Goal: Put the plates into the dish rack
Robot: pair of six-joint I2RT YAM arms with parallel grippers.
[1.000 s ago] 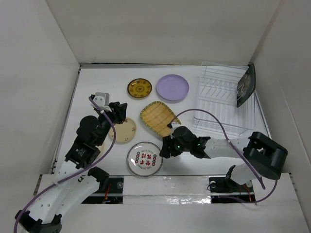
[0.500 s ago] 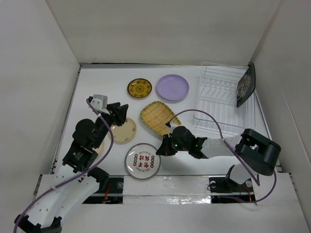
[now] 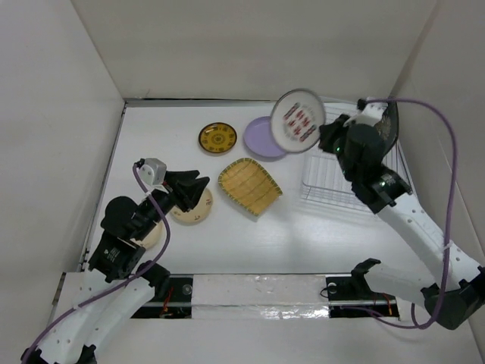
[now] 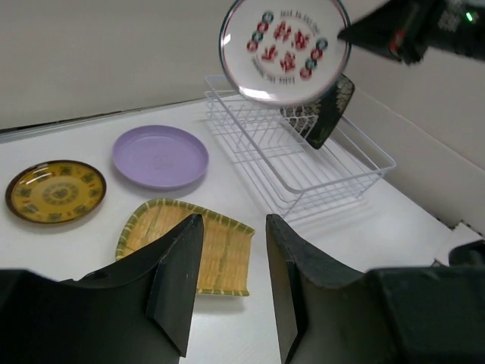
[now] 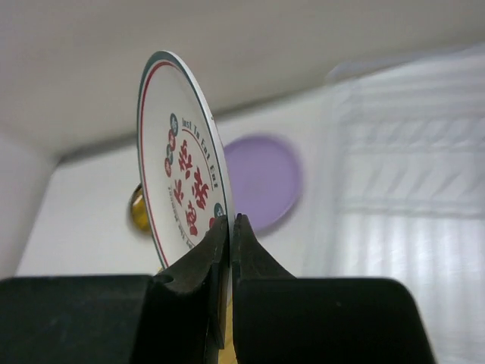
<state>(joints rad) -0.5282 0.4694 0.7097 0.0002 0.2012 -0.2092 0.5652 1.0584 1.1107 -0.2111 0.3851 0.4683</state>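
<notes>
- Right jaws: closed on the lower rim of the white plate with red characters (image 5: 180,182), with one finger (image 5: 189,284) pressed on each face.
- The held plate stands on edge, lifted well clear of the desk (image 3: 318,235), with its printed face turned toward my left arm.
- In the top view, the plate sits just left of my right jaws. It is above the gap between the lavender plate (image 3: 260,141) and the dish rack (image 3: 341,186).
- The dish rack lies flat on the desk, below my right jaws.
- A dark patterned plate (image 4: 327,114) stands on edge inside the rack at its far end.
- Left jaws: open, fingers (image 4: 178,280) apart, with nothing between them.
- My left jaws hang high over the cream plate with floral specks (image 3: 189,212), which lies flat on the desk.
- The yellow ribbed squarish plate (image 4: 193,243) lies directly ahead of my left jaws.
- Beyond it is the lavender plate, and ahead to the left is the brown-and-yellow patterned plate (image 4: 54,189).
- These three plates lie flat on the desk, apart from one another and outside the rack.
</notes>
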